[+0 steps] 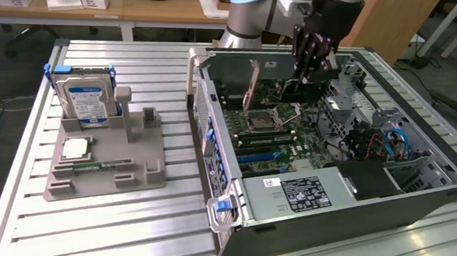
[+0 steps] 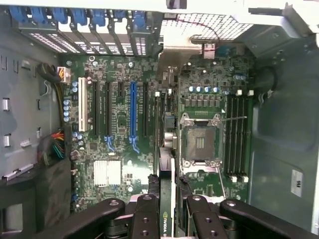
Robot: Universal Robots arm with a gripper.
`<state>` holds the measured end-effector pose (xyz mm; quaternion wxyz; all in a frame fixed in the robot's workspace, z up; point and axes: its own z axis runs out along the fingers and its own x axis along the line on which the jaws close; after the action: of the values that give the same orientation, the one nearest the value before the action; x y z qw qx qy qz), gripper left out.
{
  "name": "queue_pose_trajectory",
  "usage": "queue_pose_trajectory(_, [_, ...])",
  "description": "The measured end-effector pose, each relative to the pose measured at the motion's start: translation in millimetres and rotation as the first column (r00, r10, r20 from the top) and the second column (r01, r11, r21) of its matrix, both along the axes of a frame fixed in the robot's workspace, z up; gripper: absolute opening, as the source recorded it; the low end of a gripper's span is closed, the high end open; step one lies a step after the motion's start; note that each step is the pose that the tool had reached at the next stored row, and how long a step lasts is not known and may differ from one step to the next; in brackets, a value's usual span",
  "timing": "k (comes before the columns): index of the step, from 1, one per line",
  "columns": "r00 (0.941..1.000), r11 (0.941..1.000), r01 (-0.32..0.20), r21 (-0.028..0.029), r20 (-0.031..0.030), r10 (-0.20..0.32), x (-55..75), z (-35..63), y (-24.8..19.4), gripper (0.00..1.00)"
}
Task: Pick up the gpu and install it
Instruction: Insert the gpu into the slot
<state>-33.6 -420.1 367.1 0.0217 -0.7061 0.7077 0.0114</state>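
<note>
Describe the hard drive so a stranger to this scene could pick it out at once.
On the slatted metal table, to the exterior view's left of the open computer case, sits a grey holder. The hard drive stands upright at its far end, between blue rails. It is the silver box with a blue label, unlike the small green memory stick lying flat.

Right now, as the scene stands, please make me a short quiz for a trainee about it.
1. What does the gripper hold?
2. True or false: the hard drive stands on the grey holder, outside the computer case.
3. Where is the gpu? A) on the grey holder B) over the motherboard C) on the table
Key: 1 the gpu; 2 true; 3 B.
</note>
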Motion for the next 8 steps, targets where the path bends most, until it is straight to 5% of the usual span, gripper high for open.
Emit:
queue_pose_trajectory(4, [1.0,1.0,0.0,0.0001,0.0,0.0,-0.2,-4.6,-9.1,0.26])
queue_pose_trajectory(8, [1.0,1.0,0.0,-0.0001,0.0,0.0,-0.4,-9.9,-12.6,0.26])
